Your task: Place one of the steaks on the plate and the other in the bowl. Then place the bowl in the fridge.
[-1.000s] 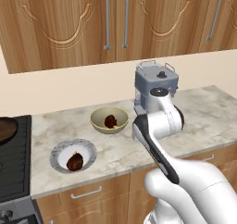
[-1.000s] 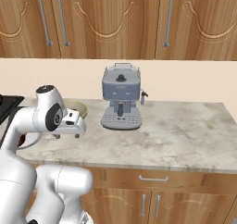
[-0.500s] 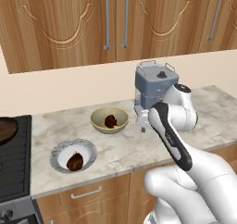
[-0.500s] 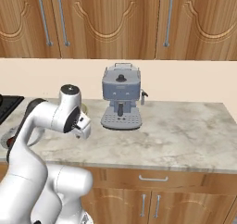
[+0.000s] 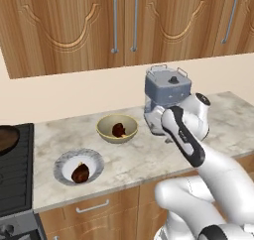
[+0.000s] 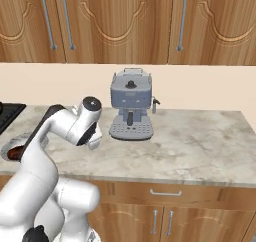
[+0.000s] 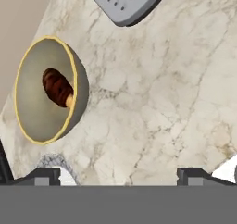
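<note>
We judged both sorting steps done: one steak lay on the plate near the front edge of the tabletop, and the other steak sat inside the bowl, which stood on the marble just behind and to the right of the plate, beside the grey coffee machine; what remained, by our reading, was carrying the bowl to the fridge; the tool was empty with its jaws spread wide, hovering over bare marble with the bowl off to one side; the next move, as we saw it, called for swinging the tool over to the bowl, taking one wall of it between the fingers without pinching the meat, and lifting it level before the base drove off; the fridge stood outside all three pictures, so we could not say which way that drive would go.

The left base view gave us plate, bowl and both steaks together, plus a black stove at the left; the right base view put the arm in front of the bowl and left a sliver of plate at its left edge, yet showed the machine's front and drip tray; the hand view alone showed the spread finger tips, and it too showed the bowl's yellow rim.
</note>
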